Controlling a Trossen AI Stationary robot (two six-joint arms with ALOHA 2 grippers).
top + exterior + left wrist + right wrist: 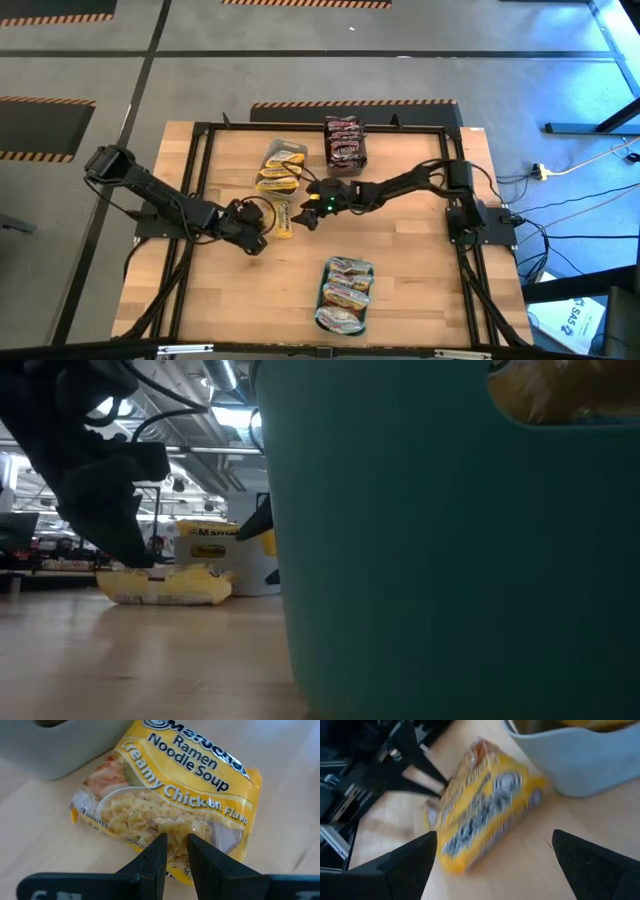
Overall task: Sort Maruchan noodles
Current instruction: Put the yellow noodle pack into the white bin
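Lying centre of high view, just below grey tub (pixel 283 152): yellow noodle packet (pixel 284 217), long axis vertical. Left gripper (pixel 262 222) pinches packet's left edge, fingers narrow. Right gripper (pixel 312 208) fingers wide, just off right side, not holding. Left gripper nearer.

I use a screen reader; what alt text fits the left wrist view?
A yellow Maruchan Creamy Chicken ramen packet lies on the wooden table, its edge between the left gripper's nearly closed dark fingers. A grey tub sits beside it.
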